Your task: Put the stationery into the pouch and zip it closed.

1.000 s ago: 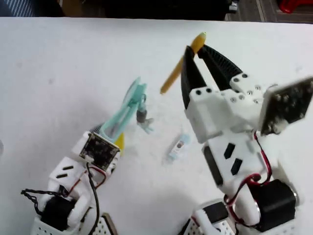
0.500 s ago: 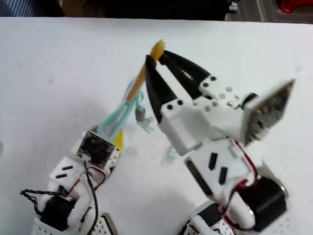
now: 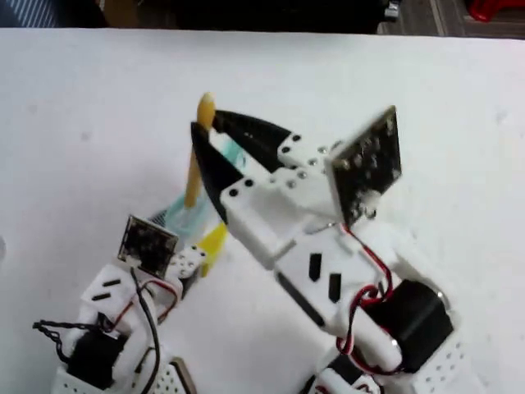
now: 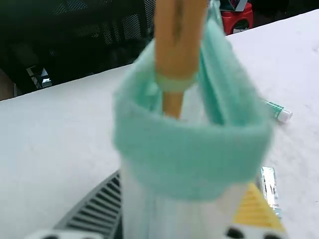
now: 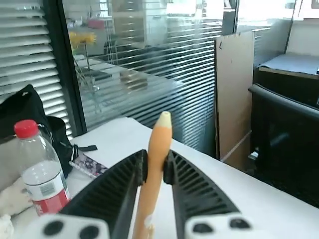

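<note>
A mint-green pouch (image 4: pixel 192 149) is held up with its mouth open, and my left gripper (image 4: pixel 174 221) is shut on its lower part. In the high view the pouch (image 3: pixel 182 215) sits just ahead of the left gripper (image 3: pixel 199 236). An orange pen (image 3: pixel 197 152) stands nearly upright, pinched between the black fingers of my right gripper (image 3: pixel 203 127). Its lower end dips into the pouch mouth, as the pen (image 4: pixel 175 55) shows in the left wrist view. In the right wrist view the pen (image 5: pixel 154 169) sticks up between the closed fingers of the right gripper (image 5: pixel 155 157).
A white and green glue stick (image 4: pixel 276 112) lies on the white table beyond the pouch. A small foil-wrapped item (image 4: pixel 269 181) lies closer to it. The right arm's white body (image 3: pixel 312 246) covers the table's middle. A water bottle (image 5: pixel 41 174) stands far off.
My right arm has swung left with the pen, from the table's right side to over the pouch, and the pen has tipped upright. The left arm has raised its wrist slightly, still holding the pouch.
</note>
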`<state>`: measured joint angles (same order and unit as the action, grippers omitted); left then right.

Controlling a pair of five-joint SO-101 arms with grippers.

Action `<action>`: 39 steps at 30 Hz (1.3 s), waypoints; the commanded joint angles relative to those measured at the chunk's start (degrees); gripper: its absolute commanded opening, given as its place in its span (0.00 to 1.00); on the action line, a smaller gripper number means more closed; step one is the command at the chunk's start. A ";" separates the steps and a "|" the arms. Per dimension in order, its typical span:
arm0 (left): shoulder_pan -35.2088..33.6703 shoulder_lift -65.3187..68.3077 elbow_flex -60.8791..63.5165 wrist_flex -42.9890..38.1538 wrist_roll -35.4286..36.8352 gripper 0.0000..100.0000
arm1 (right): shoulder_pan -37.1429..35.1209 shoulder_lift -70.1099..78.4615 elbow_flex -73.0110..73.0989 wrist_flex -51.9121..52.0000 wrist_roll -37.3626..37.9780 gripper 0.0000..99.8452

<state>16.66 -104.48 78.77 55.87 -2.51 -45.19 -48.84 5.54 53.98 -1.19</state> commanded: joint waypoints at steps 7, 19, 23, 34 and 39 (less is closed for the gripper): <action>-0.22 0.40 -0.70 -0.70 1.05 0.23 | -0.48 0.31 3.34 3.82 0.70 0.02; -0.22 0.40 -0.70 -0.70 1.14 0.23 | -0.57 -0.13 3.60 6.37 -3.78 0.27; -0.22 0.40 -0.70 -0.62 1.14 0.21 | -0.48 -0.13 3.16 6.29 -3.78 0.25; -0.31 0.40 -0.70 -0.70 0.79 0.15 | 0.57 -0.13 2.90 6.20 -3.69 0.24; -0.31 0.40 -0.79 -0.62 0.79 0.15 | 12.79 1.27 -1.41 6.20 4.84 0.24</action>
<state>16.66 -104.48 78.77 55.87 -2.51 -39.82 -48.31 7.65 60.13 -3.03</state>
